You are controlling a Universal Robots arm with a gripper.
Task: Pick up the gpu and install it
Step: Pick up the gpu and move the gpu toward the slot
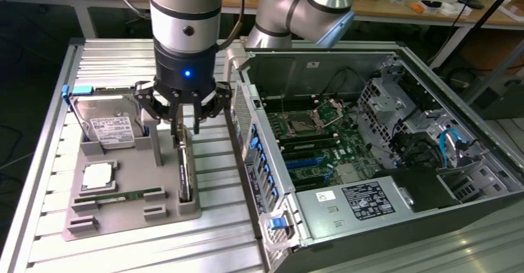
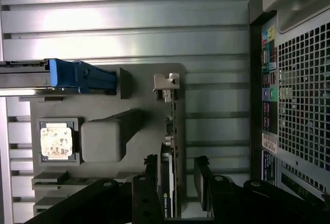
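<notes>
One gripper (image 1: 184, 123) is mounted on the arm, and it hangs directly above the grey holder tray (image 1: 131, 215) on the slatted metal worktop (image 1: 164, 251).

**Gripper state**
- The jaws are part open.
- The fingers (image 1: 168, 116) stand on either side of the upper edge of the gpu (image 1: 185, 169).
- In the wrist view the gripper (image 2: 175, 162) straddles the gpu (image 2: 172, 126). A gap shows between the card and one finger (image 2: 202, 175).
- Nothing is gripped.

**Location of the gpu**
- The gpu stands on edge in a slot of the holder tray (image 2: 144, 87), on the side of the tray nearest the computer case (image 1: 360, 52).
- Its pale metal bracket (image 2: 166, 82) sits at the end of the card away from the gripper.
- The card has not been lifted and is not in the case.

**Other parts in the holder tray**
- A hard drive (image 1: 110, 129) with a white label stands at the tray's far end in the exterior view, with a blue tab (image 2: 82, 77) on its carrier.
- A processor (image 1: 98, 176) lies flat near the tray's middle.
- A green memory stick (image 1: 119, 195) lies nearer the camera.

**Computer case**
- The case lies on its side with the panel off, just beside the tray on the exterior view's right.
- The motherboard (image 1: 315, 141) is exposed, and the power supply (image 1: 356, 200) sits at the near end.
- The perforated rear panel (image 2: 301, 110) faces the tray.
</notes>
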